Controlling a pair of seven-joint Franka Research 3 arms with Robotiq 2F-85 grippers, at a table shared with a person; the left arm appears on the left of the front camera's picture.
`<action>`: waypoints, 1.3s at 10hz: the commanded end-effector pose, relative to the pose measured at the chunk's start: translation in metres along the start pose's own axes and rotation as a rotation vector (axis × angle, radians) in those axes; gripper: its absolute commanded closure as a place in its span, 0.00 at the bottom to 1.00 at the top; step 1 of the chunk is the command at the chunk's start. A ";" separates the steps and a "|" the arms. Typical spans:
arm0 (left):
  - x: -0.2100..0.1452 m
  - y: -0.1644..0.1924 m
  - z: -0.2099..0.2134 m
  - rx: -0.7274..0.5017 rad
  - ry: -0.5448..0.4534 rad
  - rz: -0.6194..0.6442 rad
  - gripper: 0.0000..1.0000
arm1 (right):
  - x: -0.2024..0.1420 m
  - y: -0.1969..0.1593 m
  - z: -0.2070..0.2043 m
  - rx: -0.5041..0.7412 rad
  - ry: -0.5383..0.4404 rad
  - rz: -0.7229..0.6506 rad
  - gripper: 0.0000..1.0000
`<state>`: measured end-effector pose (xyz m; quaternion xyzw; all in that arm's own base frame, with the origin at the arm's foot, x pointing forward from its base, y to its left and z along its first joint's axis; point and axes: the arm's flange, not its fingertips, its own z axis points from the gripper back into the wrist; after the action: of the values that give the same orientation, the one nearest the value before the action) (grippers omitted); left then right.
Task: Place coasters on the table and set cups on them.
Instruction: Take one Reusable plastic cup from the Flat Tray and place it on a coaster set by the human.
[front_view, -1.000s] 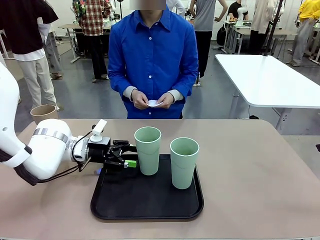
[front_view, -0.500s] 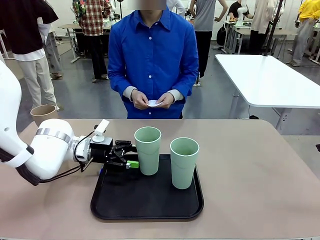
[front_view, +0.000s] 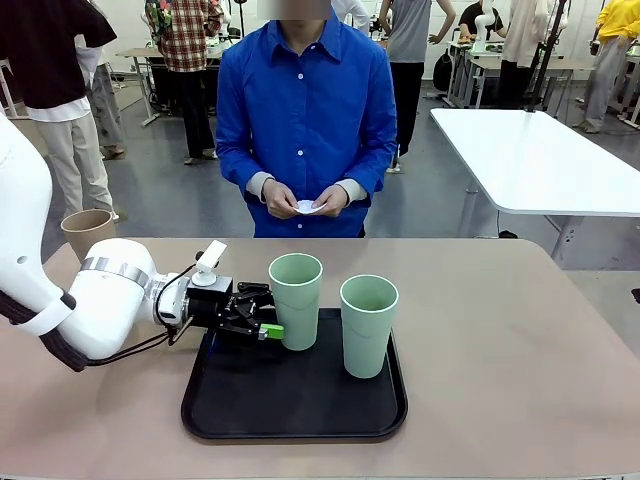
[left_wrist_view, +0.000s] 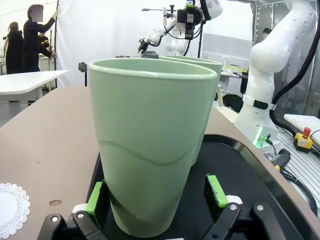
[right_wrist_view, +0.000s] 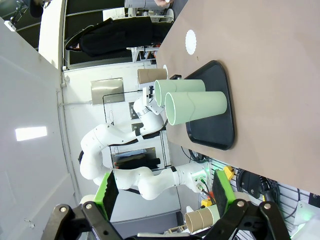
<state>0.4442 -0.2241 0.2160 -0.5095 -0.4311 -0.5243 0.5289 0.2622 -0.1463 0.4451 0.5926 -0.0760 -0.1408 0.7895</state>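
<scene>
Left arm (front_view: 105, 310) lies level over the table, jaws spread either side of mint cup (front_view: 296, 305).

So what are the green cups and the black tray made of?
The green cups look like matte plastic, or maybe ceramic: smooth, even and dull, with no bright glints. The black tray looks like hard plastic, with a faint sheen on its raised rim.

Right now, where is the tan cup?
In the front view the tan cup stands at the table's far left corner, just behind the left arm and well left of the tray.
</scene>
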 end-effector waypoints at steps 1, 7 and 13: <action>-0.005 0.005 -0.008 -0.023 -0.001 -0.036 0.00 | 0.000 0.001 -0.001 0.022 -0.003 0.008 0.00; -0.009 0.005 -0.033 -0.051 0.011 -0.037 0.00 | 0.000 0.001 -0.001 0.022 -0.003 0.008 0.00; -0.009 0.007 -0.050 -0.056 -0.003 -0.048 0.00 | 0.000 0.001 -0.001 0.022 -0.003 0.008 0.00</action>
<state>0.4462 -0.2660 0.2055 -0.5254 -0.4165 -0.5407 0.5080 0.2622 -0.1463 0.4451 0.5926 -0.0760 -0.1408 0.7895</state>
